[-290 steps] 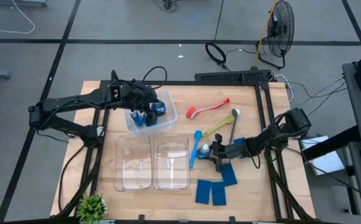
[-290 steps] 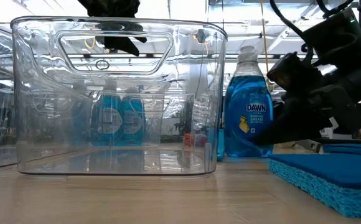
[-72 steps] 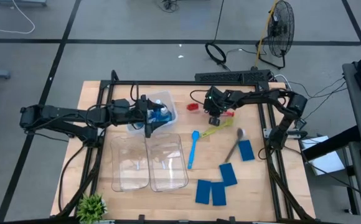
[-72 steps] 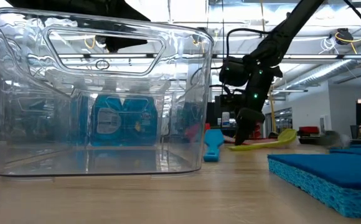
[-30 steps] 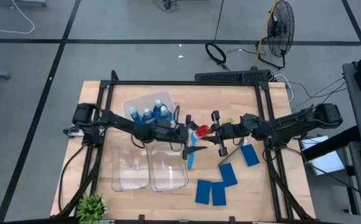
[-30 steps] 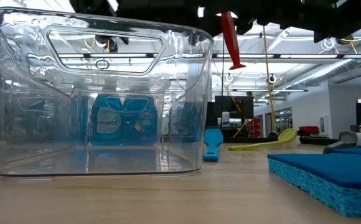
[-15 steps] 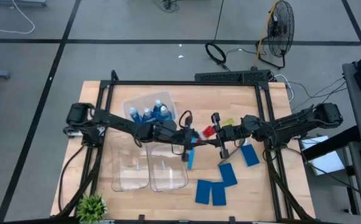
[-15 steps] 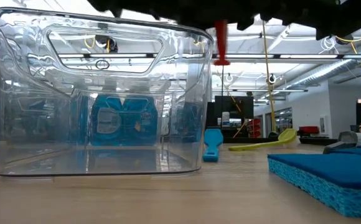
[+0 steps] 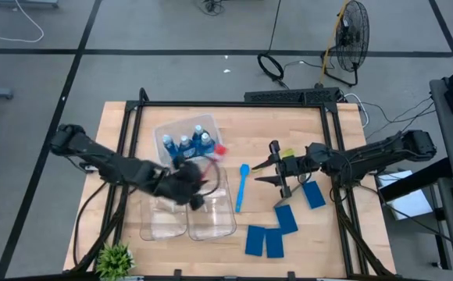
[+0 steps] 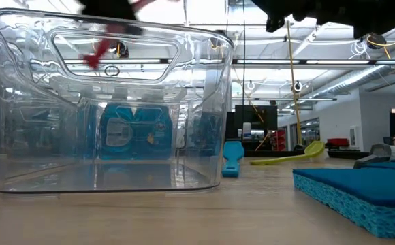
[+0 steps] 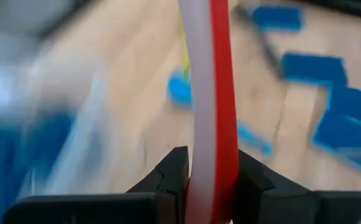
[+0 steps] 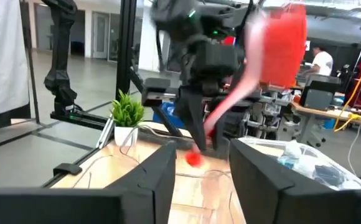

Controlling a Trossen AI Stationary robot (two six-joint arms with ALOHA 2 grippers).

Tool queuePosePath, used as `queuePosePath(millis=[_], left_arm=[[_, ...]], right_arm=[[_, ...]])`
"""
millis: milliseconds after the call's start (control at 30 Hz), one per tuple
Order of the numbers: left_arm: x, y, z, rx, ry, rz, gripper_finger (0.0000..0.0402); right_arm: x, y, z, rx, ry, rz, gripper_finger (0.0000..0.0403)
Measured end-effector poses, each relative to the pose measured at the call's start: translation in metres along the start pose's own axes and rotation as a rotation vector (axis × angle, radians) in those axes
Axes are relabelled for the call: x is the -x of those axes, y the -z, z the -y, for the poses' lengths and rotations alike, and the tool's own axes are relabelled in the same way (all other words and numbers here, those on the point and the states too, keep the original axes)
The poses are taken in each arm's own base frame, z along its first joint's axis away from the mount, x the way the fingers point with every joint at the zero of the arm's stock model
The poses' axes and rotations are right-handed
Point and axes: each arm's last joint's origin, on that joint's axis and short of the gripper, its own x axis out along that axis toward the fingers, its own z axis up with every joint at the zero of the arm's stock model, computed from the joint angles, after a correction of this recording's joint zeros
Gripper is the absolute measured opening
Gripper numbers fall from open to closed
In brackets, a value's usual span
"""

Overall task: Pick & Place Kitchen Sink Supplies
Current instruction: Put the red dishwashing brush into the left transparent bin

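Note:
My left gripper [image 9: 194, 186] is shut on a red long-handled brush [image 9: 211, 160] above the two near clear bins [image 9: 189, 209]; the brush shows blurred in the low view [image 10: 102, 51]. My right gripper [image 9: 264, 165] is open and empty right of the blue brush [image 9: 242, 186], which lies flat on the table. Four blue-liquid bottles [image 9: 184, 144] stand in the far clear bin. A yellow-green brush [image 9: 287, 154] lies by the right gripper. Several blue sponges [image 9: 265, 240] lie flat at the near right. My left gripper pinches the red brush's handle [image 11: 210, 168] between its two fingers, near the handle's free end [image 12: 196, 158]. The handle runs forward out of the fingers and the red head [image 9: 220, 150] points toward the far right. The brush is lifted clear above the bins.
A dark-handled brush [image 9: 287, 190] lies under the right arm. A small potted plant [image 9: 115, 257] stands at the near left corner. A black frame borders the table's far edge and sides. Bare wood shows between the bins and the sponges.
My left gripper has drawn back from the right gripper toward the table's left and near edge, carrying the red brush over the near bins. The brush has swung so that its head points far-right. My right gripper has risen well above where it was, without the brush.

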Motion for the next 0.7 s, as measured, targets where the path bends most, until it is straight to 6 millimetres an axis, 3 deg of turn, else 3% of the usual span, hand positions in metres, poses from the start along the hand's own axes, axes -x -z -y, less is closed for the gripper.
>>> queuePosePath(millis=[200, 333, 500, 700], left_arm=[[0.039, 0.049, 0.015, 0.354, -0.081, -0.056, 0.0077], [0.054, 0.076, 0.031, 0.562, -0.063, -0.071, 0.0077], [0.059, 0.102, 0.036, 0.717, -0.142, -0.074, 0.0077], [0.052, 0.121, 0.040, 0.828, -0.290, -0.264, 0.0091]], right_arm=[[0.009, -0.013, 0.000, 0.060, 0.006, 0.045, 0.0144], [0.017, -0.022, 0.000, 0.110, 0.012, 0.072, 0.0140], [0.025, -0.032, 0.000, 0.187, 0.020, 0.097, 0.0141], [0.030, -0.031, -0.001, 0.227, 0.013, 0.057, 0.0141]])
